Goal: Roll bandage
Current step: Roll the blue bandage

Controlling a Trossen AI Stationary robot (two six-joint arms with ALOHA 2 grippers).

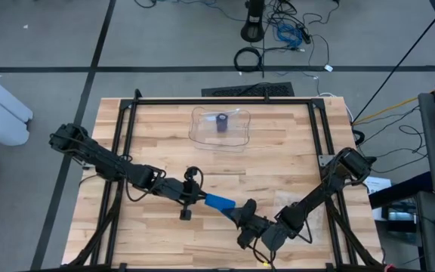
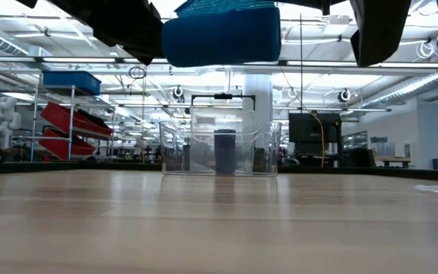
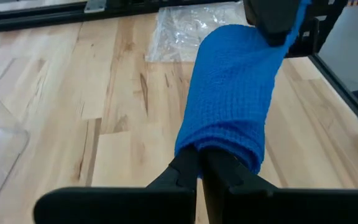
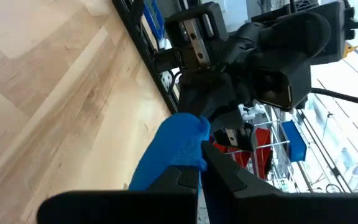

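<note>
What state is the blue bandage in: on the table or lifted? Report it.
Lifted. The blue woven bandage hangs stretched between the left gripper and right gripper, both shut on its ends; the low view shows it above the wooden table.

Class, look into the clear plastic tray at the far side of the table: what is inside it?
The clear tray holds one dark, upright roll, visible through its walls. Its base is not clearly visible.
</note>
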